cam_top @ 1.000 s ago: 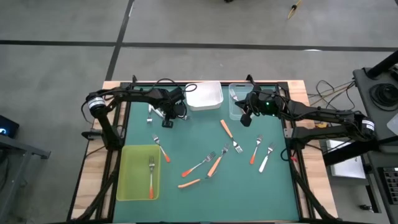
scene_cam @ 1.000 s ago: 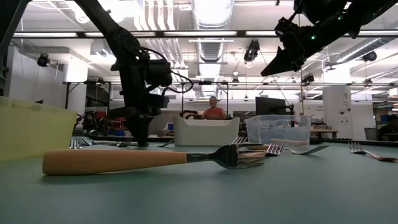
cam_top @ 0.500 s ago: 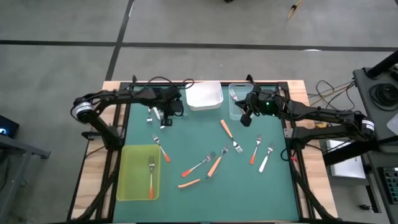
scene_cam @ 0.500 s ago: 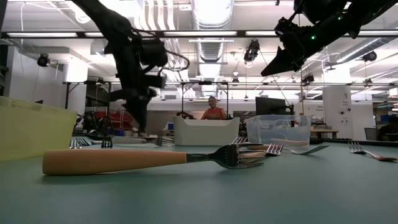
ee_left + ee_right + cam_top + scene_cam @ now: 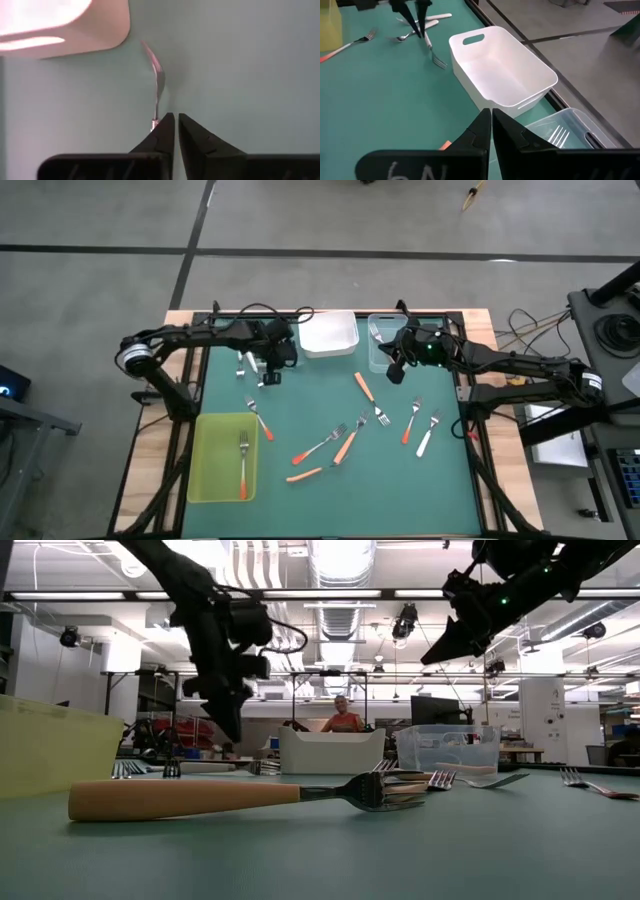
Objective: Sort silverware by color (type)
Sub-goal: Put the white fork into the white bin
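The yellow-green tray (image 5: pixel 222 460) holds one red-orange fork (image 5: pixel 243 463), the clear tray (image 5: pixel 384 343) one fork, the white tray (image 5: pixel 328 334) none. The left pincer (image 5: pixel 264 376) is empty above the table (image 5: pixel 320 405) beside the white tray; the right pincer (image 5: pixel 395 371) hangs closed, holding nothing, by the clear tray.

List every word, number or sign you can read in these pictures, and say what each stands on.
"6N", roughly: white handwritten marks on the right gripper, seen in its wrist view; the reading is uncertain.
Nothing else is readable: the trays, forks and table carry no text, and signs in the room behind are too small.
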Robot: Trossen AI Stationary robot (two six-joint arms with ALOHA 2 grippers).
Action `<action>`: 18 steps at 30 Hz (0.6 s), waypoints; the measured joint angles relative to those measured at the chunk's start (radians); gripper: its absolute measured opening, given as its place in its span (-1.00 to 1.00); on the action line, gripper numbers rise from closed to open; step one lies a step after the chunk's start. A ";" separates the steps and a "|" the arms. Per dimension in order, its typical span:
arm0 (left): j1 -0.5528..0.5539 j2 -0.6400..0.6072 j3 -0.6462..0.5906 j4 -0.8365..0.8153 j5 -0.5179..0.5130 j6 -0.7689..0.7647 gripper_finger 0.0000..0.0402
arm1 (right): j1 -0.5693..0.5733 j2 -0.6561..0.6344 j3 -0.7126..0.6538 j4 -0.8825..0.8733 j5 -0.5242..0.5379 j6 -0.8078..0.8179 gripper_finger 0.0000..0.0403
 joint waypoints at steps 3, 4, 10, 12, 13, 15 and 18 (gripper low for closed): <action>0.009 0.053 0.000 0.003 0.001 -0.014 -0.79 | 0.000 0.000 0.000 -0.001 0.000 0.000 -0.96; 0.013 0.068 0.000 0.003 0.001 -0.015 -0.72 | 0.000 0.000 0.000 -0.001 0.000 0.001 -0.96; 0.027 0.105 0.001 0.019 -0.006 -0.023 -0.37 | 0.000 0.000 0.000 -0.002 0.000 0.007 -0.96; 0.026 0.104 0.001 0.018 -0.005 -0.023 -0.28 | 0.000 0.000 0.000 -0.002 0.000 0.008 -0.96; 0.027 0.101 0.001 0.018 -0.004 -0.023 -0.24 | 0.000 0.000 0.000 -0.002 0.000 0.009 -0.96; 0.027 0.091 0.000 0.013 -0.005 -0.023 -0.18 | 0.000 0.000 0.000 -0.002 0.000 0.010 -0.96; 0.029 0.076 0.000 0.011 -0.007 -0.023 -0.11 | 0.000 0.000 0.000 -0.002 0.000 0.015 -0.96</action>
